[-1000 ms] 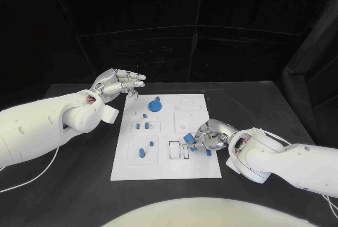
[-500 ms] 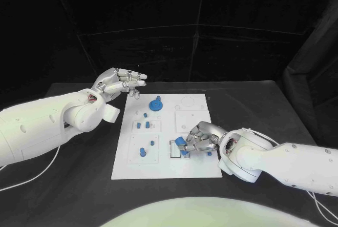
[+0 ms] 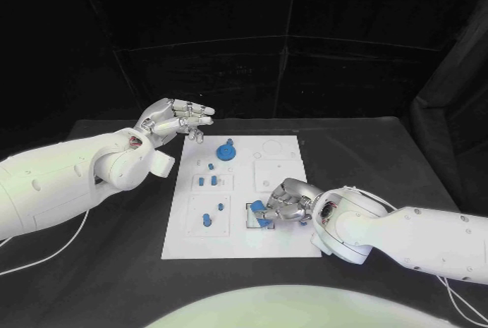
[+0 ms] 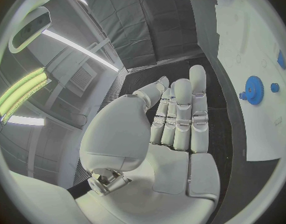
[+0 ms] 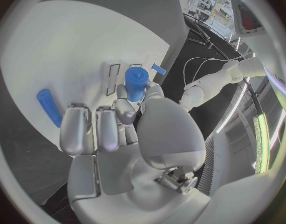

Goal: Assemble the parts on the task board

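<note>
Gripping a blue part (image 5: 137, 84) upright, the right hand (image 3: 285, 203) hovers over the task board (image 3: 193, 247).

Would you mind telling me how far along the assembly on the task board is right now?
Partly done: a blue gear and several small blue pieces already sit on the task board. The right hand holds a blue cylinder over the rectangular slots. It isn't seated yet. The left hand hovers empty.

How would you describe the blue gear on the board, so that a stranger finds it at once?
Start at the white task board in the middle of the black table. Go to its far end, near the left hand. The blue gear lies there: round, toothed, the largest blue piece.
</note>
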You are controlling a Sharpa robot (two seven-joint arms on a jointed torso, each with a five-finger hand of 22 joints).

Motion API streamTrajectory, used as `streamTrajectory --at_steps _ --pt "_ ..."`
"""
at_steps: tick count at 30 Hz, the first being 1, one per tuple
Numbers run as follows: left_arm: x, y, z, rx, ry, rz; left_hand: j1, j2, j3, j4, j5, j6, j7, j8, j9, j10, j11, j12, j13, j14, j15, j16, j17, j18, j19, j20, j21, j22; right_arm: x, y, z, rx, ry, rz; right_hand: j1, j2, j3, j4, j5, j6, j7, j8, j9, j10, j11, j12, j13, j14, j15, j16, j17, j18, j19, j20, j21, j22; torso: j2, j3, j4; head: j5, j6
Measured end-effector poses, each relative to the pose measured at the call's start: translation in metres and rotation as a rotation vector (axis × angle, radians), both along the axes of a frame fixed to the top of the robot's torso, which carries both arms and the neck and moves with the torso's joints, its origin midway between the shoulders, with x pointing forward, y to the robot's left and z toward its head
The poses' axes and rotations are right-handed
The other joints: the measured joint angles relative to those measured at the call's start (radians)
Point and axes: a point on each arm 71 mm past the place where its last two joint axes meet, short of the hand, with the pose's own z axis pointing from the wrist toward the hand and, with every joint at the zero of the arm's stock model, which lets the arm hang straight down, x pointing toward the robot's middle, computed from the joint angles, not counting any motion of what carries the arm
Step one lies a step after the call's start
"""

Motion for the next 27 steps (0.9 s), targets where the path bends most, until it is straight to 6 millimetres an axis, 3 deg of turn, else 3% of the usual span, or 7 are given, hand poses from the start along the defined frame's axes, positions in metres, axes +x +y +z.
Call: streamTrajectory --at_steps 2,7,11,14,18,22,27 --pt "0.0 0.0 0.0 0.0 0.0 0.0 0.0 0.0 0.0 0.0 0.0 0.0 0.0 0.0 0.0 0.0 0.0 0.0 0.0 0.0 0.0 0.0 0.0 0.0 0.0 0.0 0.0 0.0 0.0004 0.0007 -0.0004 -0.002 0.002 -0.003 -0.013 0.012 -0.014 0.0 -0.061 0.002 -0.002 0.0 0.009 0.0 0.0 -0.006 0.001 0.002 -0.002 0.0 -0.002 0.0 0.0 0.0 0.0 -0.001 0.0 0.0 -0.0001 0.001 -0.001" --pt "-0.0001 -0.0001 0.0 -0.001 0.001 -0.002 0.0 0.0 0.0 0.0 0.0 0.0 0.0 0.0 0.0 0.0 0.0 0.0 0.0 0.0 0.0 0.0 0.0 0.0 0.0 0.0 0.0 0.0 0.0009 0.0039 -0.0012 -0.004 0.007 -0.006 -0.082 0.001 -0.057 0.002 -0.292 0.004 -0.003 -0.003 0.022 0.0 0.0 -0.025 -0.005 0.004 -0.004 -0.01 -0.013 0.0 0.0 0.0 -0.003 -0.014 0.0 0.0003 -0.0001 0.004 -0.003" --pt "-0.0003 -0.0004 0.0001 -0.001 0.001 -0.003 0.0 0.0 0.0 0.0 0.0 0.0 0.0 0.0 0.0 0.0 0.0 0.0 0.0 0.0 0.0 0.0 0.0 0.0 0.0 0.0 0.0 0.0 0.0015 0.0039 -0.0019 -0.011 0.01 -0.015 -0.122 -0.036 -0.059 0.005 -0.374 -0.006 0.006 -0.01 0.031 -0.034 0.0 -0.085 -0.06 0.004 -0.004 -0.022 -0.029 0.0 -0.008 0.003 -0.016 -0.04 -0.001 0.0003 -0.0001 0.005 -0.002" --pt "-0.0003 -0.0002 0.0001 -0.001 0.001 -0.003 0.0 0.0 0.0 0.0 0.0 0.0 0.0 0.0 0.0 0.0 0.0 0.0 0.0 0.0 0.0 0.0 0.0 0.0 0.0 0.0 0.0 -0.001 0.0025 0.0023 -0.0025 -0.017 0.01 -0.028 -0.169 -0.083 -0.009 0.007 -0.409 -0.019 0.013 -0.014 0.042 -0.056 0.006 -0.13 -0.098 0.004 -0.004 -0.033 -0.041 0.0 -0.016 0.009 -0.027 -0.058 -0.001 0.0003 0.0 0.007 -0.001" --pt "-0.0002 0.0002 0.0001 -0.001 0.001 -0.002 0.0 0.0 0.0 0.0 0.0 0.0 0.0 0.0 0.0 0.0 0.0 0.0 0.0 0.0 0.0 0.0 0.0 0.0 0.0 0.0 0.0 -0.001 0.0028 0.0018 -0.0025 -0.021 0.008 -0.038 -0.187 -0.101 0.009 0.009 -0.419 -0.019 0.013 -0.014 0.047 -0.063 0.005 -0.156 -0.123 0.004 -0.004 -0.037 -0.05 0.0 -0.016 0.009 -0.031 -0.07 -0.001 0.0007 -0.0001 0.009 -0.001" --pt "-0.0001 0.0003 0.0001 0.0 0.001 -0.002 0.0 0.0 0.0 0.0 0.0 -0.004 0.004 0.0 0.0 -0.004 0.004 0.0 0.0 0.0 0.0 0.0 -0.001 0.0 0.0 0.0 0.0 -0.002 0.0026 0.0025 -0.0021 -0.02 0.006 -0.039 -0.184 -0.099 0.026 0.006 -0.412 -0.019 0.013 -0.014 0.051 -0.063 0.005 -0.162 -0.128 0.004 -0.004 -0.037 -0.051 0.0 -0.016 0.009 -0.035 -0.072 -0.001 0.001 -0.0001 0.009 0.001" --pt "0.0 0.0002 0.0 0.0 0.001 -0.002 0.0 0.0 0.0 0.0 0.0 -0.004 0.004 0.0 0.0 -0.004 0.004 0.0 0.0 0.0 0.0 0.0 -0.002 0.0 0.0 0.0 0.0 -0.002 0.0012 0.0051 -0.001 -0.01 0.004 -0.018 -0.098 -0.056 0.057 -0.026 -0.338 -0.019 0.013 -0.014 0.062 -0.063 0.005 -0.162 -0.124 0.004 -0.004 -0.037 -0.044 0.0 -0.016 0.009 -0.035 -0.066 -0.002 0.0014 -0.0001 0.008 0.001"
